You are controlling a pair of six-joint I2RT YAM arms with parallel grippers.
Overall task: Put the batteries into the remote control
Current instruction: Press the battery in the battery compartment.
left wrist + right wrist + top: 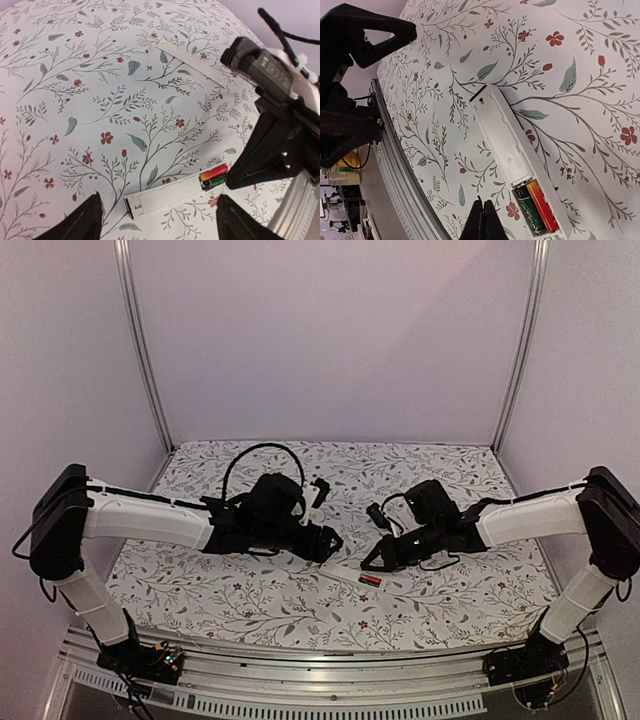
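Two grippers meet over the floral table (250, 600) in the top view, the left gripper (328, 543) and the right gripper (375, 560) flanking the remote control (358, 578) near the front edge. From the left wrist, its own fingers (92, 217) stand spread either side of the remote, both batteries (214, 176) sit in the end compartment, and the cover strip (200, 65) lies well apart. From the right wrist, its fingers (482, 217) are pressed together, empty, just beside the battery end.

No legible text, brand, number or sign is found in any view. The small cylindrical red and green batteries (542, 205), seated in the slim white plastic remote control (512, 150), carry markings too small to read. Raised marks on the dark plastic arm housing (267, 67) are blurred beyond reading.
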